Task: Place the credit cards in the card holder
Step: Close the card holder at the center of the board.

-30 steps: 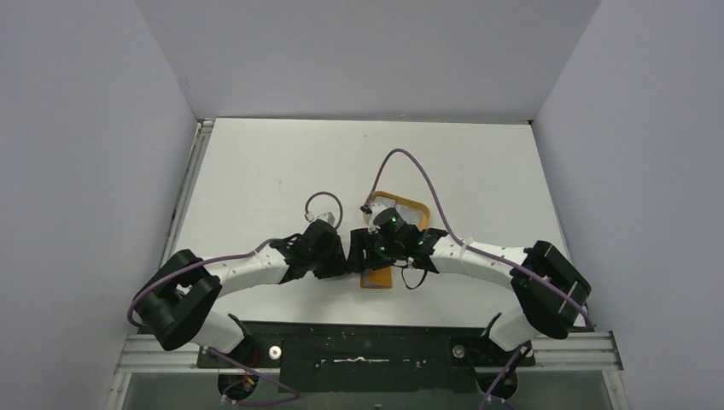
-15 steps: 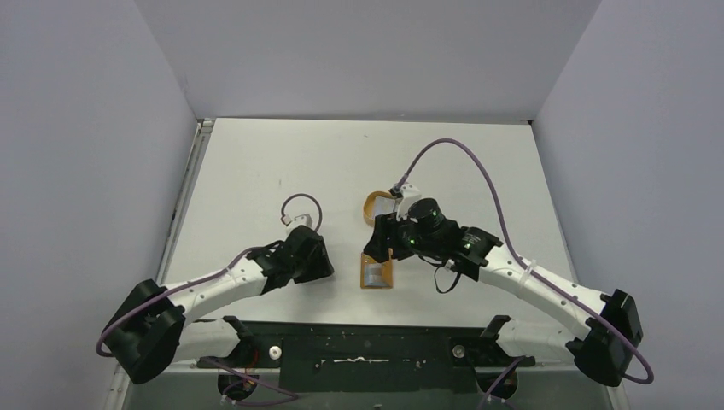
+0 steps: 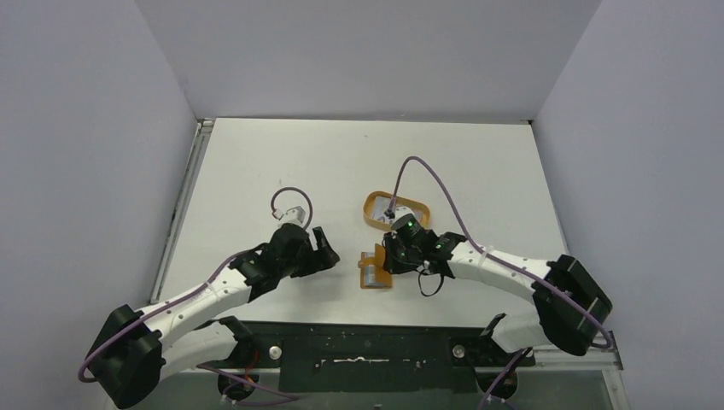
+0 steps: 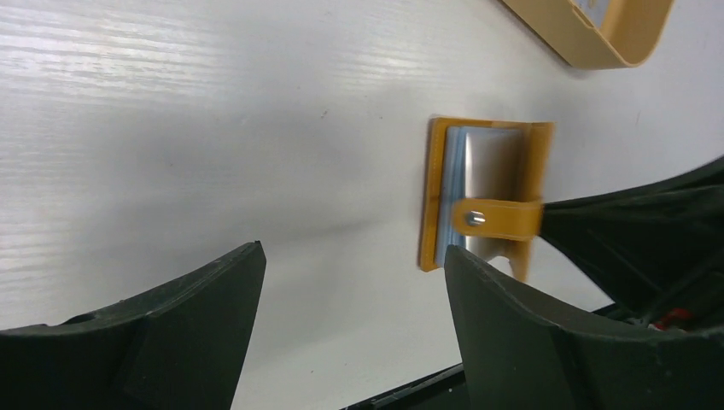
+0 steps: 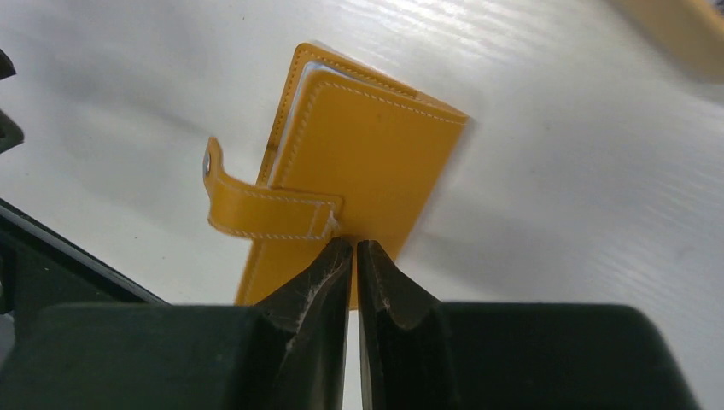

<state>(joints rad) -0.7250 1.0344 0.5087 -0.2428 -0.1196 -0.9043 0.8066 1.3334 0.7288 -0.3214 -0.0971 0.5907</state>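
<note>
Where the tan-orange card holder (image 3: 374, 270) sits on the white table (image 3: 256, 171), just on the arm-base side of the orange oval tray (image 3: 368, 210) and a little to its left, we see its cover raised partway rather than lying flat. Inside it the credit cards (image 4: 493, 171) show as a silvery face with a pale blue edge along one side, tucked in against the spine. The closure tab (image 5: 265, 209) reaches across the opening and pokes out past the holder's edge, with its metal snap (image 4: 475, 219) at the free end.

The right gripper (image 5: 354, 248) has its two fingers drawn together to a thin slit. We see the tips against the outer face of the cover right beside the root of the tab. It stands on the near side of the tray, close under the tray's rim.

The left gripper (image 4: 352, 252) hangs well to the left of the tray and somewhat nearer the arm bases. Its fingers are spread wide with nothing between them but bare table. It faces the holder's open side and is apart from it.

In the tray a pale blue sliver shows at the frame's edge in the left wrist view. We cannot tell what it is.
</note>
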